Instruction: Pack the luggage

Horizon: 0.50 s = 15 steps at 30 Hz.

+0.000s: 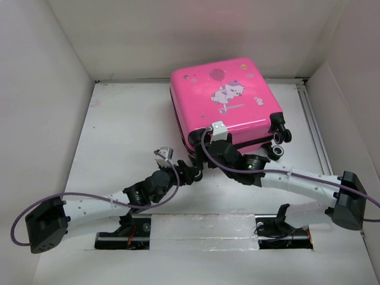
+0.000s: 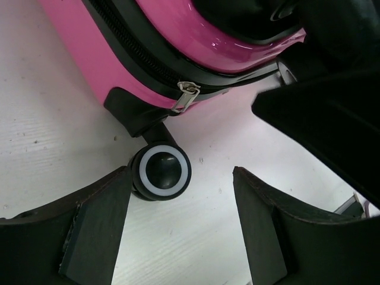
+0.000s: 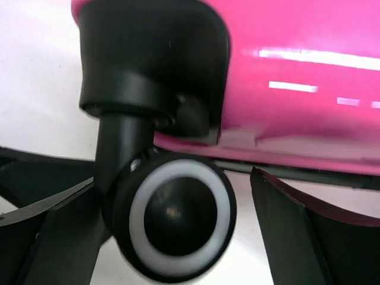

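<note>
The luggage [image 1: 222,98] is a hot-pink hard-shell suitcase lying closed on the table, its cartoon-printed lid facing up. Both grippers sit low at its near edge. In the left wrist view my left gripper [image 2: 181,184] is open over bare table, with a black wheel with a white ring [image 2: 160,172] just off its left fingertip and the silver zipper pull [image 2: 187,95] above. In the right wrist view my right gripper [image 3: 178,231] is open with another wheel [image 3: 178,219] between its fingers, close to the left one and with a gap on the right.
White walls [image 1: 41,89] enclose the table on the left, back and right. Two more wheels [image 1: 279,142] stick out at the suitcase's near right corner. Purple cables [image 1: 249,172] run along both arms.
</note>
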### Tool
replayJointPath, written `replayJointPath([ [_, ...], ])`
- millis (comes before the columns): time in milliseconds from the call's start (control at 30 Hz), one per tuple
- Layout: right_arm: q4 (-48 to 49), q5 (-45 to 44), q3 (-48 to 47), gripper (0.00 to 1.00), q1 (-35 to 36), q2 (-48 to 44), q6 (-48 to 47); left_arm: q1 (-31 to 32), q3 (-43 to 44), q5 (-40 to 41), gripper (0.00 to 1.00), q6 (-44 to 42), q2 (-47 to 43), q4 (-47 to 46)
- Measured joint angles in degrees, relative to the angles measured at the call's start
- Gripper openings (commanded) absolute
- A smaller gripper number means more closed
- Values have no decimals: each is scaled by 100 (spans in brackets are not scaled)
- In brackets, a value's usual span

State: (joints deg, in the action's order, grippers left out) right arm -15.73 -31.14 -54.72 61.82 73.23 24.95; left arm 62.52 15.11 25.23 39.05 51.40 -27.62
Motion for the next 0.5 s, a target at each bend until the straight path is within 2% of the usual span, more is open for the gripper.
replayJointPath([
  [133, 122, 173, -195, 93, -111, 251, -177, 0, 4, -20, 61, -98, 341, -282],
  [200, 111, 197, -280, 85, -109, 354, -251, 0, 13, -13, 61, -138, 442, -369],
  [267, 98, 254, -341, 47, -101, 435, -339, 0, 68, 15, 58, -184, 544, -437],
  [333, 52, 269, -433, 21, -101, 516, -365, 0, 146, 66, 58, -223, 640, -529],
  [467, -4, 315, -492, 4, -101, 553, -400, 0, 256, 212, 55, -319, 824, -787],
  [500, -11, 330, -492, 4, -101, 544, -407, 0, 280, 254, 53, -341, 881, -848],
])
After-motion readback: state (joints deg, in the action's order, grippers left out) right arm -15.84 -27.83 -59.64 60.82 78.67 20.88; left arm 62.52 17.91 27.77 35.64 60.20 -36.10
